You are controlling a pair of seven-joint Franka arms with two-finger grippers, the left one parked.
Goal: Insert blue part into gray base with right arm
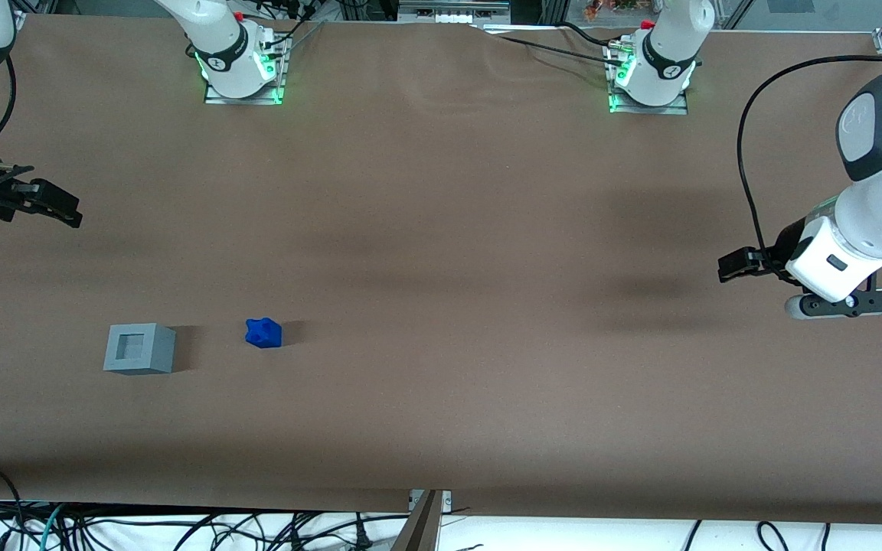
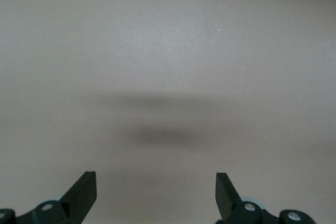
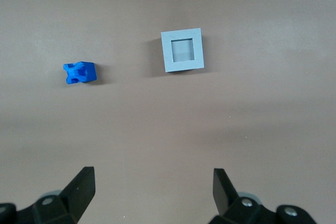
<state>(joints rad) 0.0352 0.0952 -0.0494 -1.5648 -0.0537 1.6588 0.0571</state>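
The blue part (image 1: 263, 333) lies on the brown table, beside the gray base (image 1: 139, 348) and a short gap apart from it. The base stands upright with its square recess facing up and empty. My right gripper (image 1: 66, 210) hangs above the table at the working arm's end, farther from the front camera than both objects. In the right wrist view the blue part (image 3: 80, 72) and the gray base (image 3: 182, 51) lie well ahead of the gripper (image 3: 153, 182). Its fingers stand wide apart with nothing between them.
The brown table cover (image 1: 441, 268) spans the whole view. Two arm mounts (image 1: 242, 73) (image 1: 649, 80) stand at the table edge farthest from the front camera. Loose cables (image 1: 181, 528) lie below the near edge.
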